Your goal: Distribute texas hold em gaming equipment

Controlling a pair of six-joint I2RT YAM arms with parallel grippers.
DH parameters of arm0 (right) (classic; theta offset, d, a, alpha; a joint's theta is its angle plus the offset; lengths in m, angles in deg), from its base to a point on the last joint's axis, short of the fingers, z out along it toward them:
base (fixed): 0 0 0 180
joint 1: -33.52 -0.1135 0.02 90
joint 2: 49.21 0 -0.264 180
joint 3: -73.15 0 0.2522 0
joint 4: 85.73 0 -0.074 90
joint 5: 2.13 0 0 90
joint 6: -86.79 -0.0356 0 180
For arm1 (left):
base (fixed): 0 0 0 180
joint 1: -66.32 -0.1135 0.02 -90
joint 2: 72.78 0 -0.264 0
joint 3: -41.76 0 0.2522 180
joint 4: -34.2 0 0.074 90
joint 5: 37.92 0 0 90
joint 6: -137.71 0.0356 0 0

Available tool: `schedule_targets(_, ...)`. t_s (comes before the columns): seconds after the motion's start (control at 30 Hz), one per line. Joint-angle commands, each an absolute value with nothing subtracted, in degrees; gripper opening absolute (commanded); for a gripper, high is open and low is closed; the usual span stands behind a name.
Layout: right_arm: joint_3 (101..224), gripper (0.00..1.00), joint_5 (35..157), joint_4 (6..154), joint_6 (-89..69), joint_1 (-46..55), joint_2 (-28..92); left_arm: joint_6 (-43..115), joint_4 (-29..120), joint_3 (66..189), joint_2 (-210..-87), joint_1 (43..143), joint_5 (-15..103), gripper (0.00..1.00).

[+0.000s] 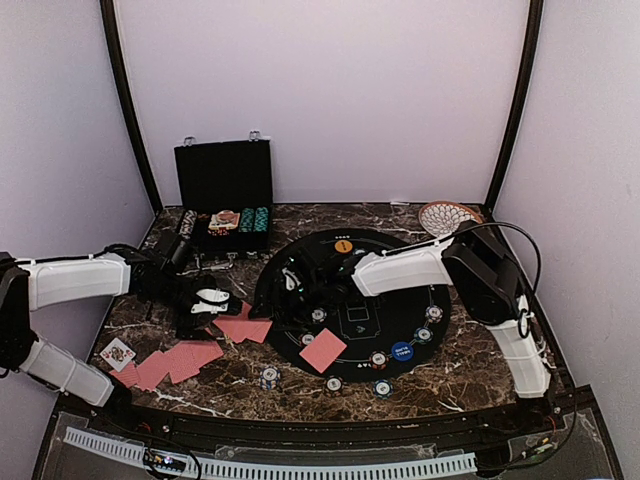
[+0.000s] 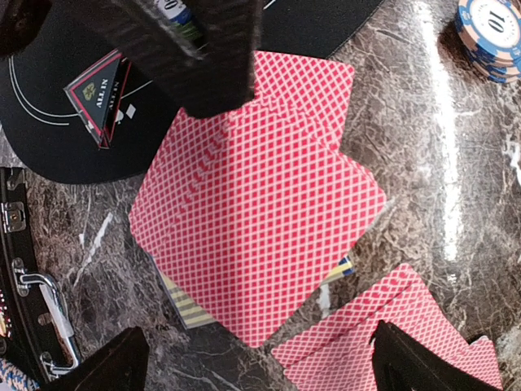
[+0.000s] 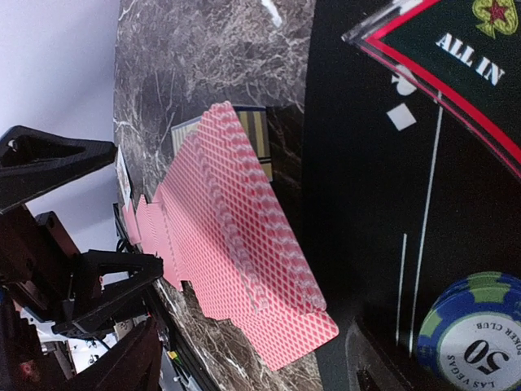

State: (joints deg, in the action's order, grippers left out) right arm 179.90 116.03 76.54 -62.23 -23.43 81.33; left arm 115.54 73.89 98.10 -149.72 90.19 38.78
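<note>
Left gripper [image 2: 259,338]: jaws spread full wide, nothing pinched, hovering straddled over the card stack [image 2: 260,220]. The stack sits red backs up on the marble table [image 2: 423,163], just off the left edge of the black mat [image 2: 49,130]. It's fanned and skewed, not squared. A yellow-striped thing [image 2: 189,308] pokes out from under it, can't tell what. More loose cards [image 2: 366,318] lie just beside the stack on the near side, under the left gripper's far finger. Right gripper [image 1: 298,290]: jaws parted, nothing held as far as I can see, hanging right at the mat-side edge of the same stack. The red triangle [image 2: 99,91] is close by on the mat, and a green-and-blue chip [image 3: 468,334] is just beside the right gripper's finger. A blue chip [image 2: 491,32] sits well clear on the marble. Risks, my read:
- Both grippers crowd one stack, so any descent or sweep by either could clip the other.
- Closing on a splayed stack could push cards sideways rather than lift them, or take several at once.
- The left gripper's far finger could land on the loose cards and drag them.
- The right gripper could nudge the triangle or the chip on its way out.
</note>
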Motion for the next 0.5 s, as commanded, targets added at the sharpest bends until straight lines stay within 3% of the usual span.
schedule_targets(0.0, 181.0, 0.78, 113.5, 74.6, -62.1, -24.4, 81.0, 116.7, 70.1, 96.6, -149.4, 89.2, 38.0, 0.99)
schedule_targets(0.47, 182.7, 0.78, 111.0, 74.8, -63.9, -25.8, 83.7, 117.6, 71.6, 96.3, -147.6, 85.4, 33.5, 0.99)
